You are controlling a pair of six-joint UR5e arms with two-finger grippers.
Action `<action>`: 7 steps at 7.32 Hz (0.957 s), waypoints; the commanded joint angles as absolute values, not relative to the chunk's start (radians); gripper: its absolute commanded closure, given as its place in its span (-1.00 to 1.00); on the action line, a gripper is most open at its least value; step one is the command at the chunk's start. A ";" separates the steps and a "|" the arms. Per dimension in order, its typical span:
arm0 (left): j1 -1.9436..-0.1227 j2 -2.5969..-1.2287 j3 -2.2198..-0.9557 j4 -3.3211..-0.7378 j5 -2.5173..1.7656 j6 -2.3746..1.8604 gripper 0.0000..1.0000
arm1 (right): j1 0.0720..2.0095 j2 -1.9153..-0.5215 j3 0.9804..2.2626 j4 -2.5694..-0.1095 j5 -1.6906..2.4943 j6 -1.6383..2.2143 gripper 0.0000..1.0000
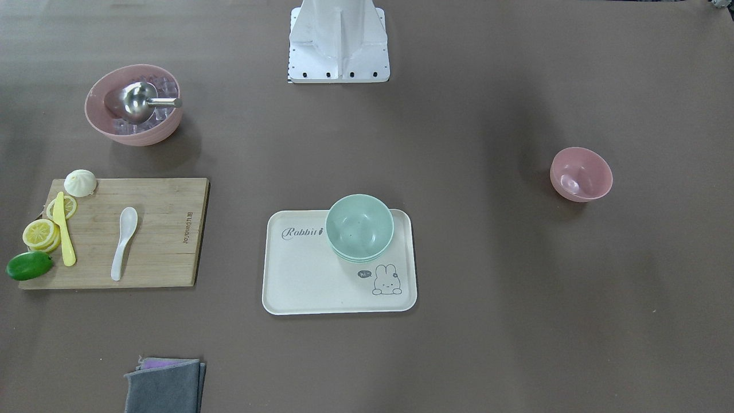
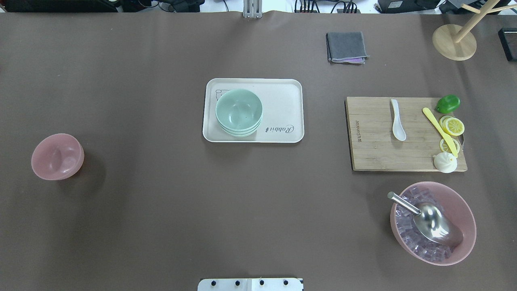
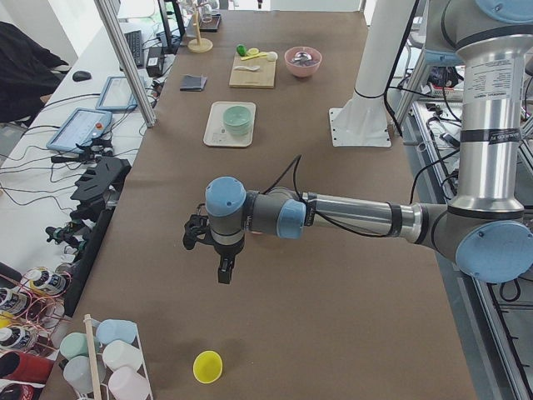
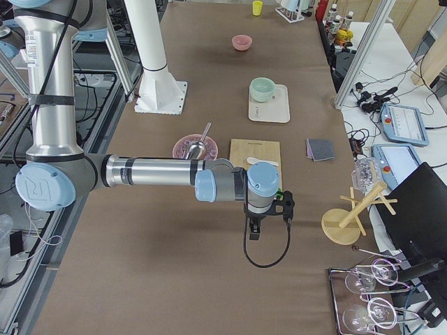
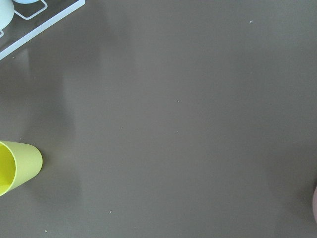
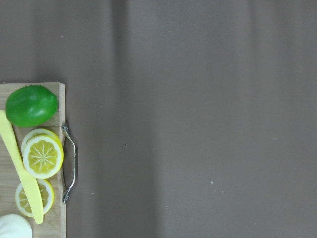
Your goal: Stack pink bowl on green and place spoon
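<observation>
The small pink bowl (image 2: pixel 57 156) sits well left of the green bowls (image 2: pixel 238 111). The white spoon (image 2: pixel 397 120) lies on the cutting board (image 2: pixel 375 149). I cannot tell if the left gripper (image 3: pixel 224 272) or the right gripper (image 4: pixel 254 230) is open.

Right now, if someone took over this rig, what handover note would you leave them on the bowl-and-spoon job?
Grippers: the left gripper hangs over the bare table, and the right gripper hangs near the cutting board. Open or shut cannot be told for either.
Things: the small pink bowl sits alone on the robot's left side, the green bowls are stacked on the tray, and the white spoon lies on the cutting board.
Done: nothing.
Left: pink bowl onto the green ones, then place the spoon.
</observation>
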State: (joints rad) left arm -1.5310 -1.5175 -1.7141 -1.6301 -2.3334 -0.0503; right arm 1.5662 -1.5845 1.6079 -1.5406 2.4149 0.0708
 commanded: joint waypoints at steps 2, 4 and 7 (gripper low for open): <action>-1.531 -1.511 -1.717 -1.632 -2.342 -0.052 -0.97 | 1.565 -1.582 1.605 -1.540 2.411 0.072 -1.00; -1.531 -1.517 -1.707 -1.632 -2.383 -0.054 -0.97 | 1.565 -1.577 1.601 -1.540 2.418 0.074 -1.00; -1.531 -1.541 -1.698 -1.628 -2.413 -0.060 -0.97 | 1.565 -1.577 1.626 -1.540 2.421 0.061 -1.00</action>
